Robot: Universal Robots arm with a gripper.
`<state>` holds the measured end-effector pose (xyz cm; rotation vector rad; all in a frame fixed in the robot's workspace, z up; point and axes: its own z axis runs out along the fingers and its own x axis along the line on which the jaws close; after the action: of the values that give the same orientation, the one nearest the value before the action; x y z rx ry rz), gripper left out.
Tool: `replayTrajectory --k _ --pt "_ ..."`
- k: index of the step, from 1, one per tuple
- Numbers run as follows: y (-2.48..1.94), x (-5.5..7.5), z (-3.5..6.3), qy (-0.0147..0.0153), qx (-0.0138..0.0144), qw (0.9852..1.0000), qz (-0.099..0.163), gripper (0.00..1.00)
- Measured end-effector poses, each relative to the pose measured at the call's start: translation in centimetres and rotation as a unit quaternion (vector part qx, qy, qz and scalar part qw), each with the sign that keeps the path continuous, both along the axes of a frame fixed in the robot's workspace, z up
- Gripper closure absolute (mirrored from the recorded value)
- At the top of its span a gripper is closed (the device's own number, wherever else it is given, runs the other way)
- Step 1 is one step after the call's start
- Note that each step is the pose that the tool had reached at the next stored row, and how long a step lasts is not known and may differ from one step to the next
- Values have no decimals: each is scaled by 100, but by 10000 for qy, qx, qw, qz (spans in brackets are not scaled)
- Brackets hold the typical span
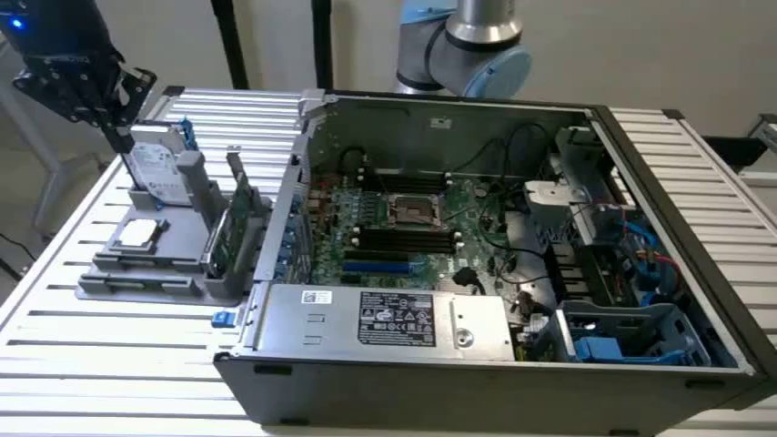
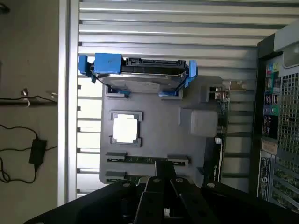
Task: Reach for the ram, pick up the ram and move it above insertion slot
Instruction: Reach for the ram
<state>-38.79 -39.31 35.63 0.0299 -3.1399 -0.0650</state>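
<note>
Wrist view: ram (image 2: 133,160) near gripper (image 2: 161,176)

On the table (image 1: 122,355), the holder (image 1: 116,262) lies at the exterior view's left of the computer case (image 1: 401,387). In it, the hard drive (image 1: 162,168) stands far, the ram (image 2: 131,159) near, the card (image 1: 231,228) rightmost.

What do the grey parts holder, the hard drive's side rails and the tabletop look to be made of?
Grey parts holder: probably plastic, perhaps printed, going by the uniform matte grey and blocky moulded pockets.
Hard drive's side rails: likely plastic, given the saturated blue colour and slight gloss.
Tabletop: seems to be aluminium, with pale silver ribbed slats and a bright sheen.
</note>
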Motion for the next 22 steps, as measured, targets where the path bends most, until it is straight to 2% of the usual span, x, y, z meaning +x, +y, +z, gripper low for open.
replayTrajectory --k 13,15,22 --pt "-10 -1 0 0 10 10000 1 89" --pt "-73 -2 0 0 10 10000 0 89" --pt "-389 -36 0 0 10 10000 0 89"
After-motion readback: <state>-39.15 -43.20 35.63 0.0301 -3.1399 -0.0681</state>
